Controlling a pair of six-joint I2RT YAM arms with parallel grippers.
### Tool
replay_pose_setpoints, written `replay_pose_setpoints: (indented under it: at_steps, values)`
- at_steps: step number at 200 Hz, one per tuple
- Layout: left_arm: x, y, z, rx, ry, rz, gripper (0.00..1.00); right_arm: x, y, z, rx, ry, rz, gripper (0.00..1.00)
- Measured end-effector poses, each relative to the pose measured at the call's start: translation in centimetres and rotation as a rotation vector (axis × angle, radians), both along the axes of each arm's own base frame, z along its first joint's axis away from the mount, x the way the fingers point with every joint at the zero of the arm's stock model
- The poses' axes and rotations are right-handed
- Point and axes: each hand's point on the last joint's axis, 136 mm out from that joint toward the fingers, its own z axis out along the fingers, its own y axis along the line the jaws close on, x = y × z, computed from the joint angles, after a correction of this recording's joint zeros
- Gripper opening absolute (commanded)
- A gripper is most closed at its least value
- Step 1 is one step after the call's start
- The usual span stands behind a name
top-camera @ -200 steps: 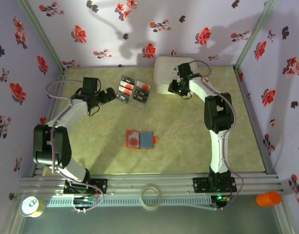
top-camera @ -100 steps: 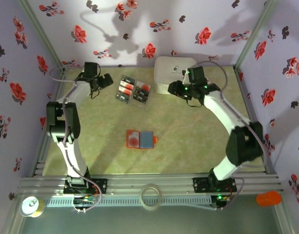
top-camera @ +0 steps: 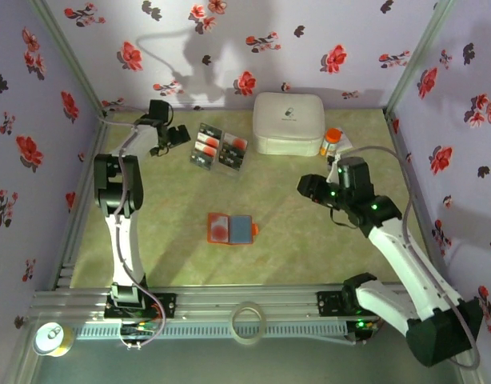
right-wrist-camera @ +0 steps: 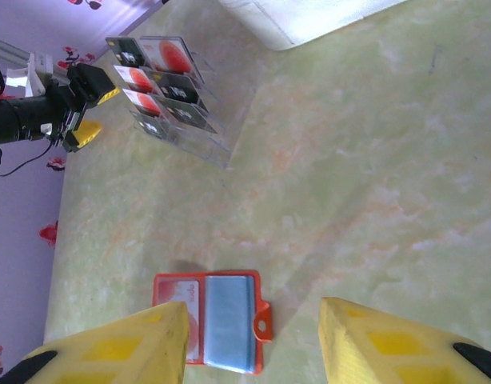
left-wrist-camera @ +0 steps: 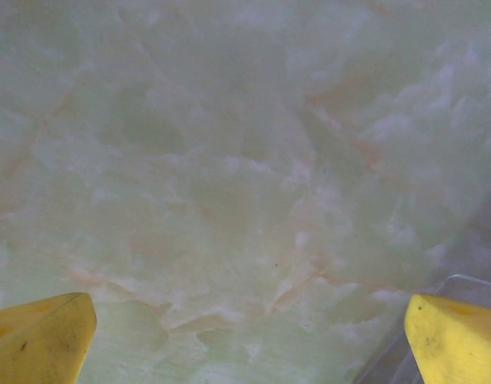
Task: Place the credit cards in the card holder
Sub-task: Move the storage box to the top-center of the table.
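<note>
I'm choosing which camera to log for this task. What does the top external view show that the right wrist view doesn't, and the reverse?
Top external adds the orange-capped pill bottle and the tape roll. Right wrist adds a close look at the right gripper's yellow fingers, parted and gripping nothing. Both share the open card holder, the credit cards, the left gripper and the white box.

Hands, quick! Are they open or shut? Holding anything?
Left hand: open, holding nothing.
Right hand: open, holding nothing.
</note>
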Motion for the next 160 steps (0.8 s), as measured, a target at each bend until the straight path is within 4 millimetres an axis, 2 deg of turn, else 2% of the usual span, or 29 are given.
replay_pose_setpoints:
  at_steps: [52,89,115,160]
  values:
    - [-0.9,-3.2,-0.8,0.013,0.026,-0.08,1.0,-1.8,-0.7,-2.9,-0.015,0.073,-0.014,0.47]
    - [-2.0,-5.7,-1.4,0.005,0.021,-0.13,1.0,-2.1,-0.9,-2.8,-0.017,0.072,-0.017,0.47]
    - [-4.2,-7.1,-1.4,-0.002,0.022,-0.157,1.0,-2.2,-0.9,-2.9,-0.017,0.072,-0.017,0.47]
    - [-8.1,-10.1,-1.7,-0.015,0.036,-0.216,1.0,-2.3,-0.9,-4.4,-0.028,0.105,-0.016,0.47]
